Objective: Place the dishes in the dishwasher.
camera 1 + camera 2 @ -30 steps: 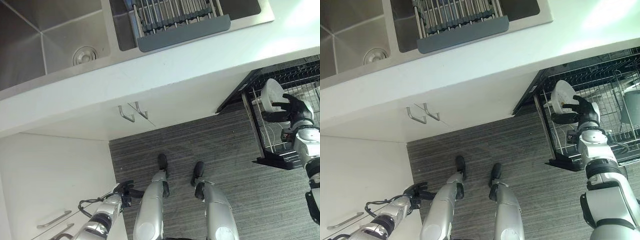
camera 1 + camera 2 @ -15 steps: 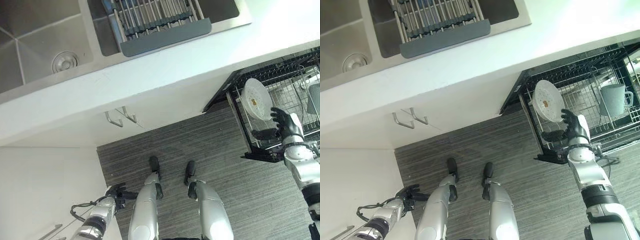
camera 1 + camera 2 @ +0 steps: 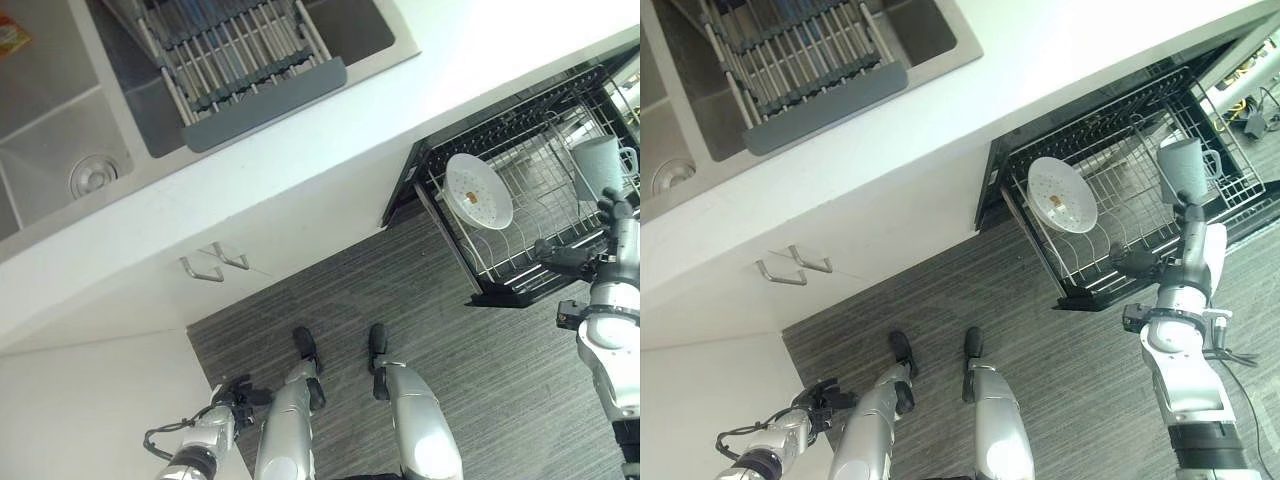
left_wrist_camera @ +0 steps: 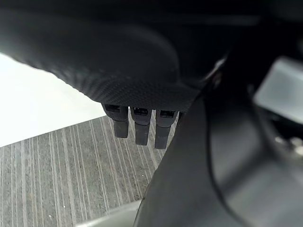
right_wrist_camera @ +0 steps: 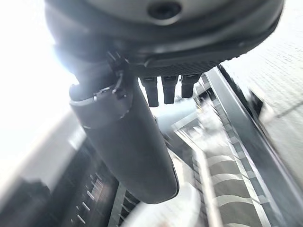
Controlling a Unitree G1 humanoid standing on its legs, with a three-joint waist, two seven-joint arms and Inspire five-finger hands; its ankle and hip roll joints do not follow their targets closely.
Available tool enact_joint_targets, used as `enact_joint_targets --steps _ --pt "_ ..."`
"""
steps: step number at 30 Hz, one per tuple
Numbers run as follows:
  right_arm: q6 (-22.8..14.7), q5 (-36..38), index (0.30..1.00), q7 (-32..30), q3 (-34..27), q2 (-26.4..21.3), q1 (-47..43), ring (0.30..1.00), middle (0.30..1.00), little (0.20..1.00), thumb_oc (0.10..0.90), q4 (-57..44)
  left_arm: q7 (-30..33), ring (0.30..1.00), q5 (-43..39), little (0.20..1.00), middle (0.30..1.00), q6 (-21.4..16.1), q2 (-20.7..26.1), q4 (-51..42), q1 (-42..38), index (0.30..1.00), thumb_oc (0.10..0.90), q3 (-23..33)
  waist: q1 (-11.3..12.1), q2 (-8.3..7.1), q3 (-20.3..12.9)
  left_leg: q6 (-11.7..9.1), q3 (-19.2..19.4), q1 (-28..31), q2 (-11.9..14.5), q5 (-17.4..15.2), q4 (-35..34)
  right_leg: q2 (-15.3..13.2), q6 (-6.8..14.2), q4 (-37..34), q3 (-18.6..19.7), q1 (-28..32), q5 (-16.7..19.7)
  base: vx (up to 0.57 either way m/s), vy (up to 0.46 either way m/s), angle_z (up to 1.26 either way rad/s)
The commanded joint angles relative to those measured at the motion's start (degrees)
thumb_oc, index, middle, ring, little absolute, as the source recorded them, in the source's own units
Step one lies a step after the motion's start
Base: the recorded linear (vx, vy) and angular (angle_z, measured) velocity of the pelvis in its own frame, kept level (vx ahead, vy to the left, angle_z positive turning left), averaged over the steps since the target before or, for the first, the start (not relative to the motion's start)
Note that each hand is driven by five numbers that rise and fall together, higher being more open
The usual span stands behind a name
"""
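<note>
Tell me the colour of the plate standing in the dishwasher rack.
White, with a small brownish spot; the plate shows best in the right eye view.

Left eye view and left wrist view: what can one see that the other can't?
The left eye view alone shows the white plate standing in the dishwasher rack, the grey cup, the sink and the right hand, open beside the rack. The left wrist view alone shows the left hand close up, fingers straight. Both show the striped floor.
</note>
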Motion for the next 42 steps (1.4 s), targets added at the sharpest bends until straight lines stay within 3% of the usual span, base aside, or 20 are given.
enact_joint_targets --steps 1,3,4,6,8,10,11,16,17,18,20,23,25,35,42 --pt "-12.53 -2.61 0.9 -6.52 -8.07 -3.5 -2.03 0.9 0.9 0.9 0.8 -7.37 -0.75 0.9 -1.64 0.9 0.9 -1.14 -1.2 1.82 4.67 0.9 0.8 0.03 -1.41 -0.53 -3.61 -1.88 -0.17 0.71 2.16 -16.12 10.58 0.44 4.82 1.56 4.67 1.4 -7.72 0.04 0.064 -0.05" --pt "-16.32 -3.9 0.9 -9.0 -9.72 -2.64 -1.19 0.9 0.9 0.9 0.8 -9.26 -1.25 0.9 -1.68 0.9 0.9 -1.82 -1.51 2.62 5.41 0.9 0.8 0.22 -1.88 -0.43 -4.23 -1.95 0.26 1.58 2.28 -16.56 10.58 0.3 4.89 1.56 5.09 1.95 -7.99 0.06 0.085 -0.12" --pt "-20.86 -5.51 0.9 -10.78 -11.52 -2.24 -0.5 0.9 0.9 0.9 0.8 -11.55 -2.18 0.9 -1.58 0.9 0.9 -2.43 -1.75 3.37 6.41 0.9 0.8 0.47 -2.3 -0.17 -5.1 -2.0 0.68 2.56 2.24 -16.99 10.58 0.18 4.95 1.56 5.51 2.69 -8.3 0.11 0.122 -0.22" --pt "-26.68 -10.7 0.9 -19.03 -14.51 -1.34 0.75 0.9 0.9 0.9 0.8 -14.79 -3.46 0.9 -0.45 0.9 0.9 -3.64 -2.29 4.89 8.15 0.9 0.8 0.69 -2.84 0.02 -7.23 -2.16 1.19 4.36 2.22 -17.77 10.58 -0.04 5.14 1.56 6.19 4.24 -8.9 0.13 0.107 -0.11" --pt "-28.36 -13.23 0.9 -24.47 -16.05 -0.61 1.57 0.9 0.9 0.9 0.8 -15.4 -3.8 0.9 -0.09 0.9 0.9 -4.49 -2.71 5.74 9.06 0.9 0.8 0.63 -3.12 0.07 -8.23 -2.21 1.31 5.03 2.25 -18.02 10.58 -0.09 5.16 1.56 6.39 4.82 -9.09 0.09 0.047 0.03" --pt "-28.81 -18.84 0.9 -36.28 -19.42 1.16 4.4 0.9 0.9 0.9 0.8 -14.2 -4.58 0.9 1.11 0.9 0.9 -5.84 -3.28 7.33 10.62 0.9 0.8 0.67 -3.64 0.07 -10.44 -2.32 1.46 6.29 2.23 -18.4 10.58 -0.23 5.24 1.56 6.71 6.02 -9.49 0.13 0.044 0.03" --pt "-28.58 -18.97 0.9 -38.68 -20.55 1.69 5.45 0.9 0.9 0.9 0.8 -13.35 -4.74 0.9 1.46 0.9 0.9 -5.96 -3.42 7.59 10.99 0.9 0.8 0.88 -3.88 0.06 -10.96 -2.36 1.52 6.62 2.22 -18.47 10.58 -0.29 5.24 1.56 6.76 6.34 -9.58 0.13 0.035 0.02" --pt "-32.65 -10.98 0.9 -45.65 -24.88 5.94 10.65 0.9 0.9 0.9 0.8 -3.34 -6.16 0.9 1.99 0.9 0.9 -4.97 -3.19 8.36 12.76 0.9 0.8 2.13 -4.72 0.15 -13.24 -2.63 1.85 7.87 2.37 -18.25 10.58 -0.65 5.12 1.56 6.83 7.6 -9.6 0.09 0.025 -0.06" --pt "-34.5 -11.4 0.9 -45.73 -25.41 8.48 12.88 0.9 0.9 0.9 0.8 5.28 -7.43 0.9 2.72 0.9 0.9 -4.02 -2.9 8.59 13.33 0.9 0.8 2.65 -4.91 0.45 -13.89 -2.71 1.89 8.84 2.29 -18.38 10.58 -1.1 4.99 1.56 6.49 8.8 -10.06 0.12 0.046 -0.05" --pt "-34.23 -10.9 0.9 -45.41 -25.33 8.59 12.91 0.9 0.9 0.9 0.8 6.02 -7.54 0.9 2.74 0.9 0.9 -3.96 -2.87 8.61 13.36 0.9 0.8 2.69 -4.9 0.52 -13.98 -2.7 1.91 8.66 2.38 -18.07 10.58 -1.07 4.87 1.56 6.43 8.64 -9.79 0.13 0.073 -0.01" --pt "-34.99 -4.41 0.9 -43.71 -25.0 9.13 12.54 0.9 0.9 0.9 0.8 14.88 -8.77 0.9 1.87 0.9 0.9 -3.87 -2.48 9.71 13.16 0.9 0.8 2.1 -4.66 1.15 -14.34 -2.82 2.15 9.36 2.42 -18.26 10.58 -1.54 4.83 1.56 5.8 9.43 -10.35 0.05 0.059 -0.01" --pt "-39.76 5.92 0.9 -40.62 -24.75 10.15 11.15 0.9 0.9 0.9 0.8 30.03 -9.76 0.9 0.0 0.9 0.9 -3.95 -1.87 11.23 11.49 0.9 0.8 0.41 -3.92 2.17 -14.23 -3.15 1.83 9.19 2.63 -17.58 10.58 -1.33 4.22 1.56 5.08 9.7 -10.2 0.0 0.041 -0.06" --pt "-39.83 7.95 0.9 -38.26 -24.29 10.18 10.81 0.9 0.9 0.9 0.8 34.72 -9.89 0.9 -0.93 0.9 0.9 -3.49 -1.79 11.33 10.72 0.9 0.8 -0.25 -3.5 2.59 -14.08 -3.22 1.59 9.09 2.6 -17.36 10.58 -1.34 3.92 1.56 4.5 9.94 -10.28 0.01 0.033 0.05" --pt "-34.4 9.61 0.9 -26.82 -13.25 6.84 5.51 0.9 0.9 0.9 0.8 50.43 -7.77 0.9 -5.51 0.9 0.9 -1.58 -2.13 9.33 7.09 0.9 0.8 -2.05 -0.43 3.83 -11.89 -2.97 -0.15 8.16 1.83 -16.23 10.58 -1.23 2.51 1.57 0.44 11.25 -10.86 0.0 0.019 0.14" --pt "-27.49 -0.78 0.9 -19.7 -1.63 1.68 -1.37 0.9 0.9 0.9 0.8 50.9 -4.94 0.9 -6.66 0.9 0.9 0.15 -1.91 5.13 4.49 0.9 0.8 -3.01 2.35 3.92 -9.15 -2.36 -1.72 5.2 0.79 -15.46 10.58 -1.46 2.16 4.57 -0.86 7.92 -11.85 -0.06 -0.02 0.11"
